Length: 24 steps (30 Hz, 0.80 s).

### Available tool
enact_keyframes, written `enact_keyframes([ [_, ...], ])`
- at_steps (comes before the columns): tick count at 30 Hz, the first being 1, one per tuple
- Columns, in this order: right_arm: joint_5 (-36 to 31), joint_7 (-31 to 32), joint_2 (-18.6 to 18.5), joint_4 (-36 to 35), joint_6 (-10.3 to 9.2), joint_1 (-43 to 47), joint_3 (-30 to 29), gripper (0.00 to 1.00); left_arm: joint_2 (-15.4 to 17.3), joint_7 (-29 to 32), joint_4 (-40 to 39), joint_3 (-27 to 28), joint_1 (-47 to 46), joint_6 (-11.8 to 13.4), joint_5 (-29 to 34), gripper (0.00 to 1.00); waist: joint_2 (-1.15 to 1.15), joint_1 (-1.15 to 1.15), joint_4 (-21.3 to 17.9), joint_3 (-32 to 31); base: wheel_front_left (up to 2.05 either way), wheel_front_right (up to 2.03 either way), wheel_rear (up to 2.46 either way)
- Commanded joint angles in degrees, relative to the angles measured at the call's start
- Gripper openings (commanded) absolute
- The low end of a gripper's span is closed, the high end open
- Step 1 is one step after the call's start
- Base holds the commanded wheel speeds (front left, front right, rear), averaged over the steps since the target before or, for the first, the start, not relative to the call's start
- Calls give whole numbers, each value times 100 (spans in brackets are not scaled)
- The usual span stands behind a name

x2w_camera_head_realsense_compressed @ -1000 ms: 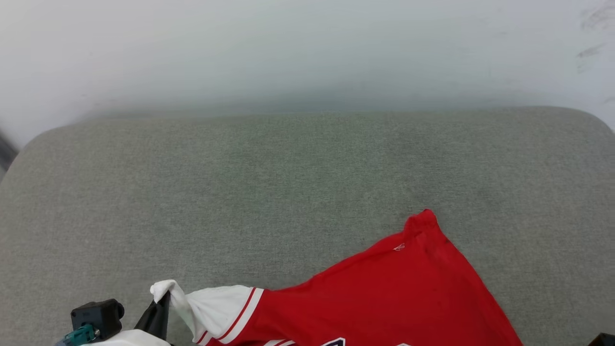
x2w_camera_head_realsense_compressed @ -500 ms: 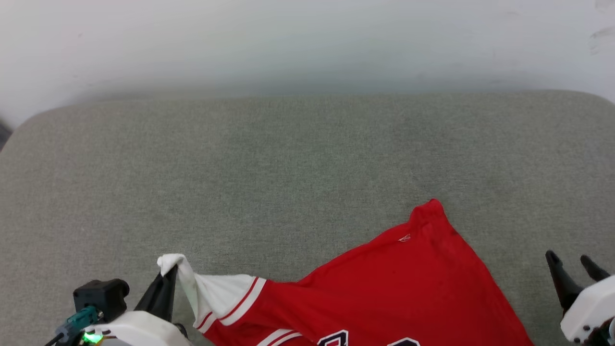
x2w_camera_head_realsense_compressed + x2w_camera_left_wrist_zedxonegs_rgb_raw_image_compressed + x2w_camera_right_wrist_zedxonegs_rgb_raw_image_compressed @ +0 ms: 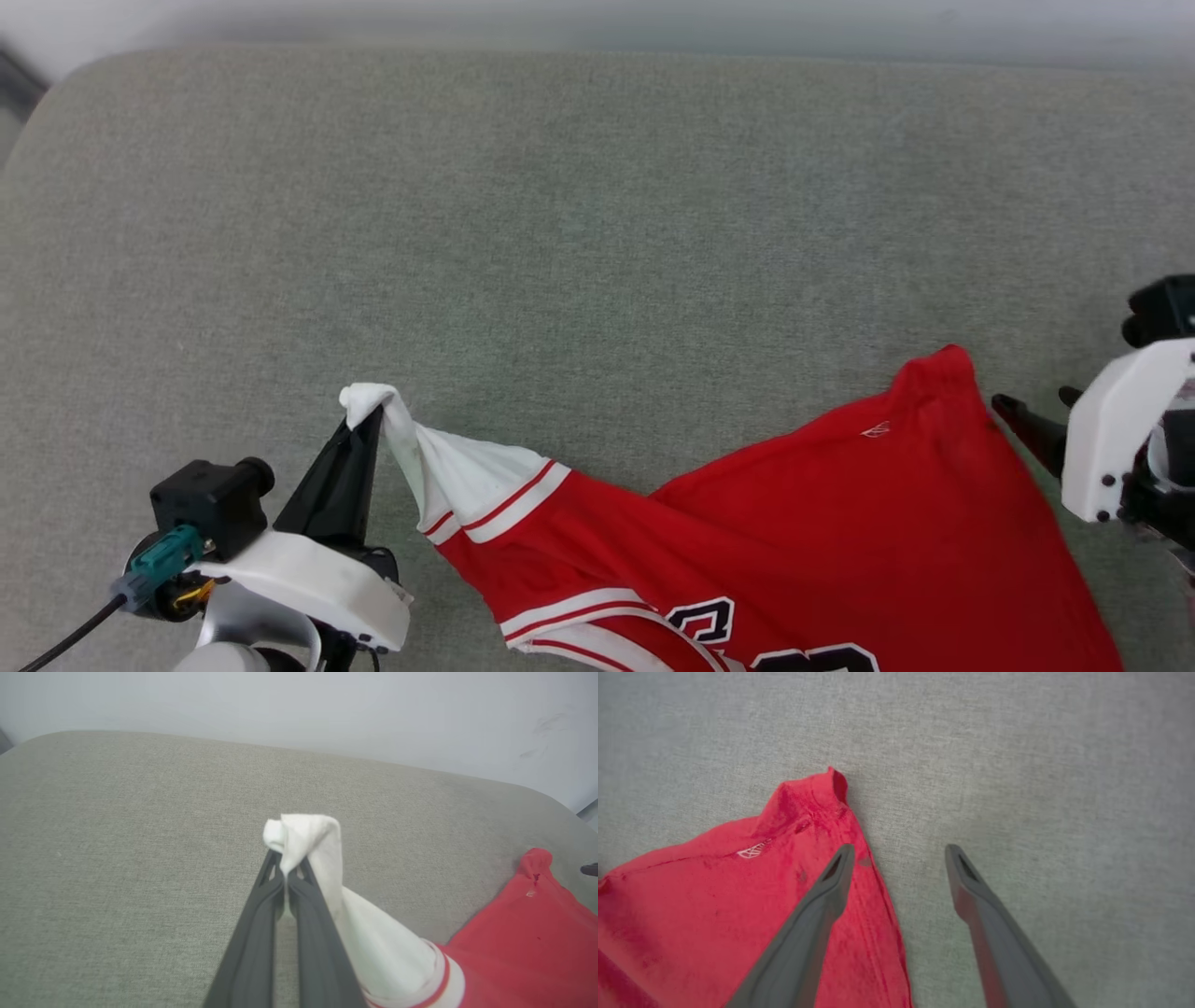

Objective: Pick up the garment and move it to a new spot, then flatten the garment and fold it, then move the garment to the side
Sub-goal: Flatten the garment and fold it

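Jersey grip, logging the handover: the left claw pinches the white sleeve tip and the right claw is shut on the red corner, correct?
No. The right claw is open and holds nothing, as the right wrist view shows, at the red corner of the jersey. The left claw does pinch the white sleeve tip.

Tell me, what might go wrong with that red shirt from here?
The left end effector pinches only the tip of the white sleeve, so the garment could slip free if pulled. The right end effector hangs open astride the garment's edge; closing there might catch too little fabric, or none.
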Motion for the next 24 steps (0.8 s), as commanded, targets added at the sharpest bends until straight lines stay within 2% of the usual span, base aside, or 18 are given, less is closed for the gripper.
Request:
enact_keyframes([
  [1, -35, 328, 25, -79, -2, -237, 133, 100, -45, -54, -13, -13, -130, -36, 36, 0, 0, -1, 241, 281, 0, 0, 0],
  [3, -63, 713, 47, -52, -2, -429, 309, 100, -83, -78, 23, -27, -193, -79, 25, 0, 0, -1, 301, 413, 0, 0, 0],
  [7, -125, 1050, 34, 119, -2, -841, 687, 100, -134, -128, 97, -63, -338, -189, 34, 0, 0, -1, 410, 640, 0, 0, 0],
  [13, -234, 1702, -38, 982, -5, -1062, 1229, 100, -179, -179, 198, -89, -445, -261, 34, 0, 0, -1, 467, 801, 0, 0, 0],
  [14, -226, 1830, -37, 1101, -5, -1041, 1318, 80, -186, -185, 220, -96, -452, -277, 36, 0, 0, -1, 476, 803, 0, 0, 0],
  [15, -190, 1879, -12, 1159, -3, -1039, 1379, 36, -196, -194, 241, -101, -464, -289, 37, 0, 0, -1, 481, 804, 0, 0, 0],
  [16, -150, 1906, 33, 1207, -3, -1051, 1420, 0, -206, -205, 268, -108, -472, -301, 37, 0, 0, -1, 482, 787, 0, 0, 0],
  [24, -146, 1287, 6, 1061, -2, -1361, 1462, 0, -129, -259, 447, -59, -399, -260, 49, 0, 0, -1, 319, 377, 0, 0, 0],
])
